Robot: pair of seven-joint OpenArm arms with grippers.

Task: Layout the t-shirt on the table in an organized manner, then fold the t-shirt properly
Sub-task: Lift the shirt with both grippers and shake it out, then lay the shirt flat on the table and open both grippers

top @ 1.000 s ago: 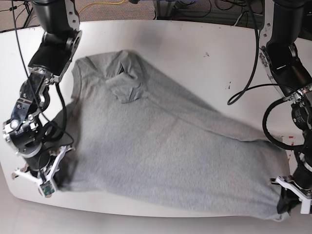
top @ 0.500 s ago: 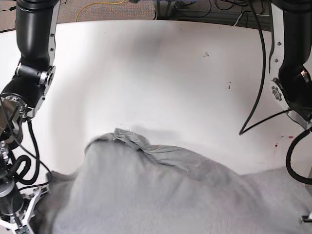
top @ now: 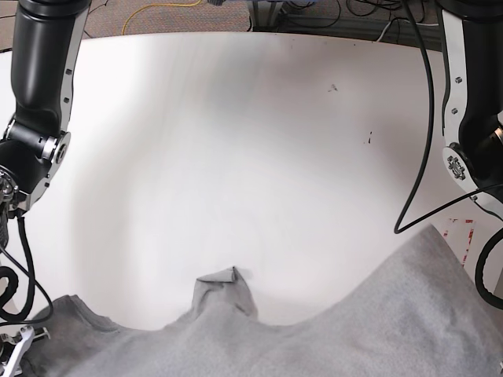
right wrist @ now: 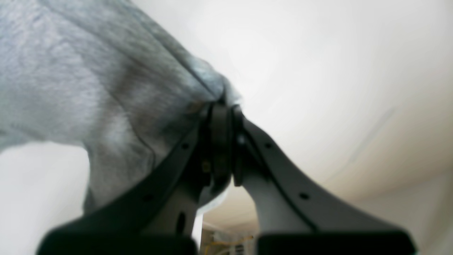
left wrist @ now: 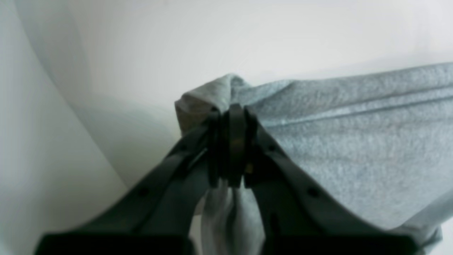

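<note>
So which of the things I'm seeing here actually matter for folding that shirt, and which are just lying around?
Part of the job:
- t-shirt, grey, held up above the table
- table, white
- left gripper, shut on a bunched edge of the shirt
- right gripper, shut on another edge

Just there:
- cables on the floor behind the table
- small dark marks and red mark on the tabletop
</note>
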